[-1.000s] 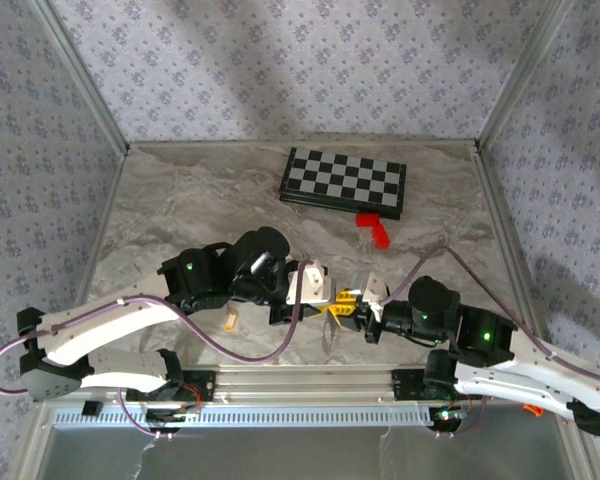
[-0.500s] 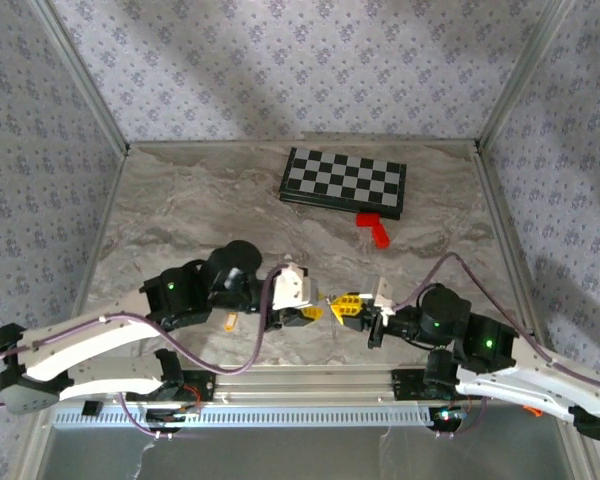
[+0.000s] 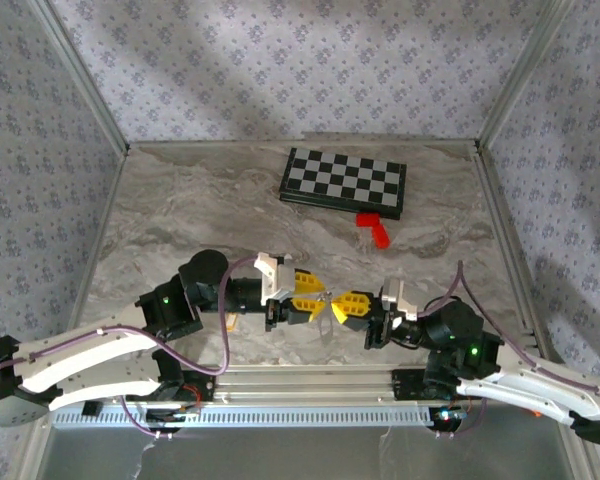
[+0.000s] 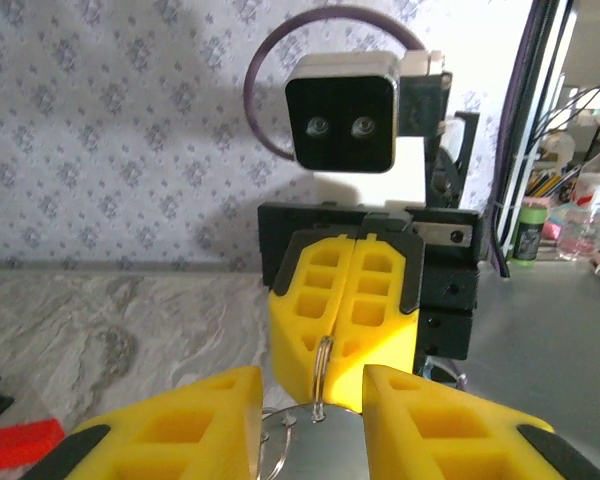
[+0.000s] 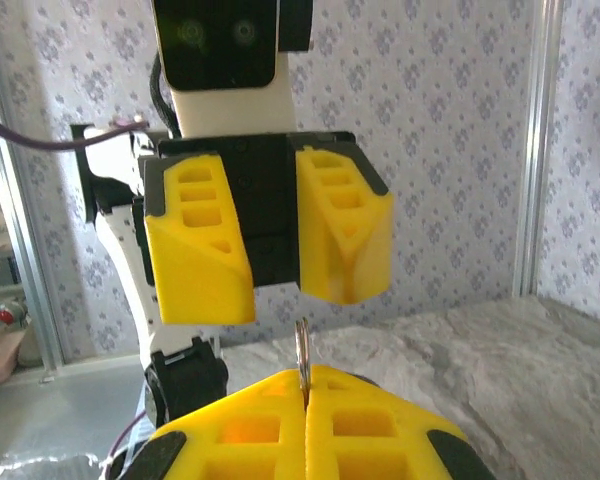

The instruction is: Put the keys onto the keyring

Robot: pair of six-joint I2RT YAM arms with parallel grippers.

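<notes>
A: You have the keyring point(image 4: 320, 372) pinched edge-on in your right gripper point(image 5: 305, 418), pads pressed together on it. Just a thin arc sticks out toward the left gripper point(image 5: 270, 262).

B: And your left gripper's pads stand apart, with the tip of that arc between them. The key point(image 3: 232, 322) looks to be lying on the table point(image 3: 170, 215) at the near side, left of both grippers.

A: That pinch is narrow. If you bump the keyring with a left pad, it may twist or slip out.

B: If you close the left pads on it off-centre, you could drag it from the right gripper's hold. The key is tiny and lies flat, so a slightly missed pick may skid it toward the near edge.
</notes>
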